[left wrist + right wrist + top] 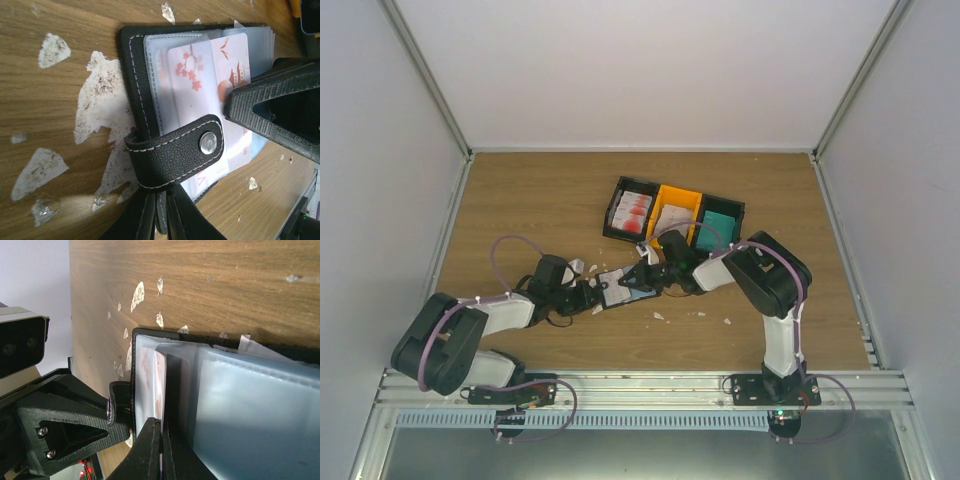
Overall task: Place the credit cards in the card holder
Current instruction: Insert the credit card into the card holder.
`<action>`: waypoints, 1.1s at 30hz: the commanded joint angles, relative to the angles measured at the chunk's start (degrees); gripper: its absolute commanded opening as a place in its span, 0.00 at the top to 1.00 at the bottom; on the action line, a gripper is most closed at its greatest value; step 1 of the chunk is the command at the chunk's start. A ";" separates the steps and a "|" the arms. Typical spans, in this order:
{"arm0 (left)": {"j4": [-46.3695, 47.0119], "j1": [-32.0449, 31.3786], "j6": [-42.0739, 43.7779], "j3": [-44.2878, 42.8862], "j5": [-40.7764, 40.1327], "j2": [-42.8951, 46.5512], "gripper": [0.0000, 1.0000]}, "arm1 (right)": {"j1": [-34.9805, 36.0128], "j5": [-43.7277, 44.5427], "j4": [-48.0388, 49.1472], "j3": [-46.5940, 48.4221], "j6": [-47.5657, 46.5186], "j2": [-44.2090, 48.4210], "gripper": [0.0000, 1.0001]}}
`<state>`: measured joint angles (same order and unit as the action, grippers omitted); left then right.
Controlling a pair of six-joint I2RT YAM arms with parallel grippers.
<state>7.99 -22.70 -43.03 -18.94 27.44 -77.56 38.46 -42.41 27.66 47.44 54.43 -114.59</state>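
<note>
The holder (618, 288) lies open on the table (540, 200), about in the middle, and both arms meet over it. The left gripper (588, 297) is at its left end. Its fingers (150, 220) are pressed together on the black strap (175, 152) of the holder, so this end is pinned. The right gripper (642, 281) comes in from the right end. Its fingers (150, 450) are together on a thin pale edge, which seems to be the card (192, 75). In the left wrist view one right finger (270, 107) covers the right edge of that card.

The card is partly under a clear sleeve (157, 65) of the holder, with its right part outside. More sleeves (250, 405) stand stacked just to the right of it.

Three trays (662, 207) sit in a row just behind the holder, so there is little room on the far side. To the far left of the holder the left arm reaches over the wood. In front of it lie only a few small scraps (657, 316).

The holder is of grained black leather with a pale stitched seam along its rounded edge (131, 75). The strap carries a round metal snap (208, 142). The card is glossy white with red blossoms and a red tower. The sleeves are cloudy, soft plastic. The table is wood-grain brown, with white, rough, irregular patches (52, 50) beside the holder.
</note>
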 commanded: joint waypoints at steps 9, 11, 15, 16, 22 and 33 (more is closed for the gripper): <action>6.01 -0.24 1.23 -0.19 7.35 -4.12 0.91 | 2.13 0.68 -4.84 -0.39 -0.77 -2.85 0.99; 6.45 -0.23 0.99 -0.05 7.73 -4.27 0.91 | 2.15 0.63 -4.73 -0.68 -0.68 -2.76 0.99; 7.06 -0.16 0.93 0.29 8.21 -4.51 0.91 | 2.15 0.28 -4.19 -0.85 -0.69 -2.53 1.00; 7.05 -0.18 0.93 0.33 8.21 -4.46 0.91 | 2.15 0.16 -4.12 -0.96 -0.64 -2.37 1.00; 5.00 -0.17 1.12 0.35 5.27 -2.79 0.91 | 1.98 3.49 -10.32 0.38 -4.60 2.20 0.87; -1.55 0.05 4.08 -0.85 0.11 2.05 0.79 | 0.63 21.11 -34.65 8.26 -19.17 14.10 0.45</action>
<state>7.77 -22.46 -41.12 -18.94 29.23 -77.06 39.20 -29.45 3.46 52.71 42.54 -102.67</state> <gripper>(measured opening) 0.184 0.540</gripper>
